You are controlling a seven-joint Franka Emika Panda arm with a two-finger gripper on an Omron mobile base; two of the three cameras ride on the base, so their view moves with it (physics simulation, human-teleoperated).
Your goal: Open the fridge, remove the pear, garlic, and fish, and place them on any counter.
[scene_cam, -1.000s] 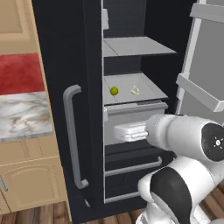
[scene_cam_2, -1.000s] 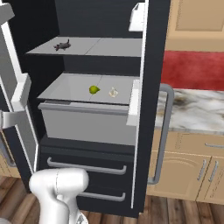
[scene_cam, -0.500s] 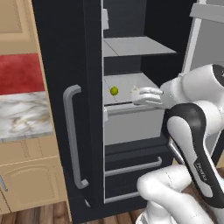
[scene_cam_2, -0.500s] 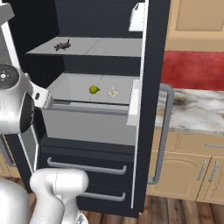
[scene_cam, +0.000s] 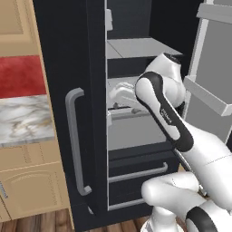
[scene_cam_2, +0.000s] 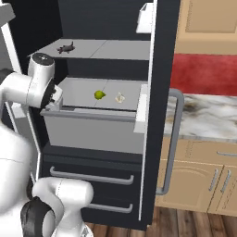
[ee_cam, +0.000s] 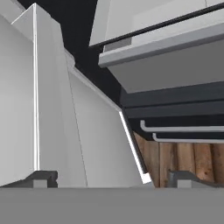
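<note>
The black fridge (scene_cam_2: pixel 163 55) has its left-hand door swung open and its other door open too. On the middle grey shelf lie the yellow-green pear (scene_cam_2: pixel 99 95) and, just right of it, the off-white garlic (scene_cam_2: pixel 119 97). A small dark fish (scene_cam_2: pixel 66 47) rests on the shelf above. My gripper (ee_cam: pixel 113 177) is open with nothing between its fingertips (ee_cam: pixel 43 177). It faces down past an open door's inner wall toward the lower drawers and the wood floor. In the left base view my hand (scene_cam: pixel 119 96) is at the middle shelf's front edge, and my arm hides the shelf's contents.
The marble counter (scene_cam_2: pixel 203 115) runs beside the fridge over tan cabinets (scene_cam_2: pixel 194 180), also seen as counter (scene_cam: pixel 22 118). One open door's long grey handle (scene_cam: pixel 74 140) stands close by. The other door's grey bins (scene_cam: pixel 213 90) jut out at the far side. A grey drawer front (scene_cam_2: pixel 88 132) sits under the middle shelf.
My arm has risen from the drawer level and swung into the fridge opening, bringing the hand up to the middle shelf's front. The jaws stay wide apart.
</note>
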